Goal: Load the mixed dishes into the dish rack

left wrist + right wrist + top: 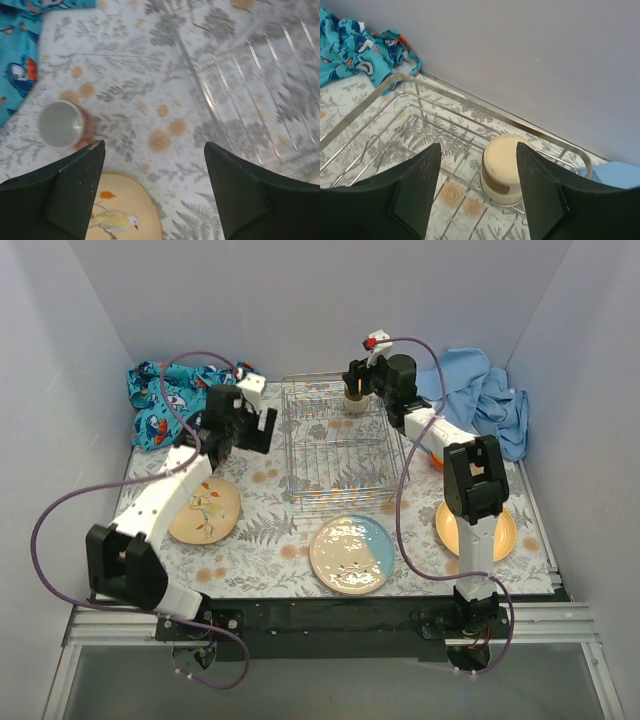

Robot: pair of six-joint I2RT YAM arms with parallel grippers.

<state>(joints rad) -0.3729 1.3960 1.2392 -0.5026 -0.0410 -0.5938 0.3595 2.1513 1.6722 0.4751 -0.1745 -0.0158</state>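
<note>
The silver wire dish rack stands at mid-table. A small cream cup sits upside down in its back right corner. My right gripper is open just above the cup, not touching it; it also shows in the top view. My left gripper is open and empty over the mat left of the rack. The pinkish mug stands upright beside its left finger. The tan floral plate, the cream-and-blue plate and the yellow-orange plate lie on the mat. The orange bowl is mostly hidden by my right arm. No red bowl or steel cup shows.
A blue patterned cloth lies at the back left and a plain light-blue cloth at the back right. Grey walls close in the back and both sides. The rack's wires show at the right of the left wrist view.
</note>
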